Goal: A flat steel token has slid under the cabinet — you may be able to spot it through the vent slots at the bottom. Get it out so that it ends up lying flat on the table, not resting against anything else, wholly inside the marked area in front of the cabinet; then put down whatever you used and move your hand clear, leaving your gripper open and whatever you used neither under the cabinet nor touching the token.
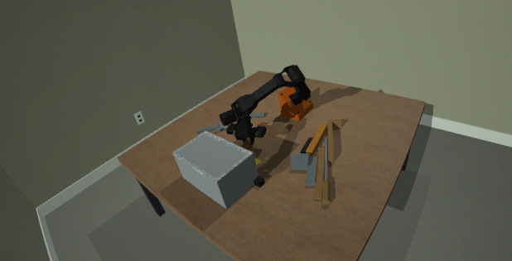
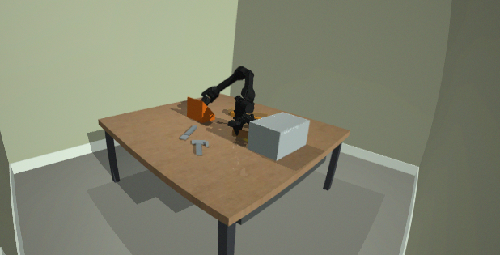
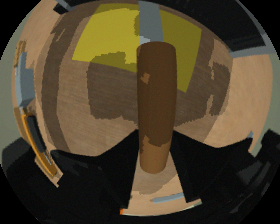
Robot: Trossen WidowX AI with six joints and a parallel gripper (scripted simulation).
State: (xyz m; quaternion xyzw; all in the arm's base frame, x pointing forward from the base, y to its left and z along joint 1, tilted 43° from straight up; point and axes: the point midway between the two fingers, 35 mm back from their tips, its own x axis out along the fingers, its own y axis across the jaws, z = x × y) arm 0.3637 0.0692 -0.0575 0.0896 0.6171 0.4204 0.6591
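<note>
The pale grey cabinet point(image 1: 213, 155) point(image 2: 279, 131) stands on the table. Its vent slots are not visible in the top and exterior views. The token is not visible. The yellow marked area point(image 1: 258, 161) point(image 3: 108, 35) lies beside the cabinet, partly shadowed. My gripper point(image 3: 152, 132) is shut on a tool's round brown handle point(image 3: 156, 90), low over the table beside the marked area. The tool's flat grey shaft point(image 3: 150, 20) reaches across the marked area towards the dark edge at the top of the wrist view. Its far end is hidden there.
A small black block point(image 1: 258, 181) sits by the cabinet's corner. Flat grey pieces point(image 1: 299, 161), an orange piece point(image 1: 317, 138) and long wooden pieces point(image 1: 319, 180) lie to one side. A grey T-shaped piece point(image 2: 199, 147) and a grey bar point(image 2: 188, 132) lie opposite. An orange bracket point(image 1: 304, 108) point(image 2: 195, 110) stands farther back.
</note>
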